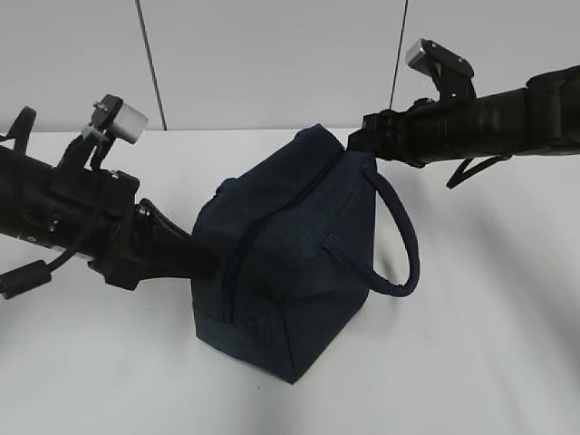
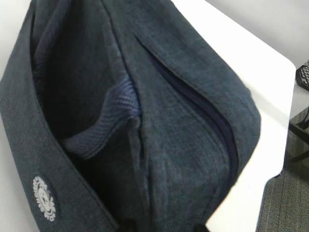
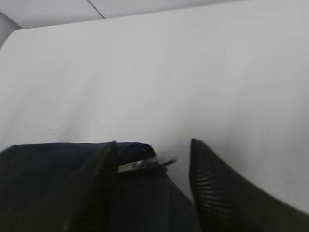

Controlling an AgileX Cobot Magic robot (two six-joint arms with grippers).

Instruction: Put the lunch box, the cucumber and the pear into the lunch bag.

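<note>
The dark navy lunch bag (image 1: 290,254) stands tilted on the white table, and its zipper (image 1: 234,267) looks closed. My left gripper (image 1: 201,263) is against the bag's left end. In the left wrist view the bag (image 2: 193,121) fills the frame and a fold of its fabric sits between my left gripper's (image 2: 164,227) barely visible jaws. My right gripper (image 1: 358,145) is at the bag's top right corner. In the right wrist view it (image 3: 153,145) stands open around that corner (image 3: 58,183) and the metal zipper pull (image 3: 135,166). The lunch box, cucumber and pear are out of view.
The padded loop handle (image 1: 408,236) hangs off the bag's right side. The table's corner and edge (image 2: 285,96) show in the left wrist view, with dark floor beyond. A white wall (image 1: 272,54) rises behind the table.
</note>
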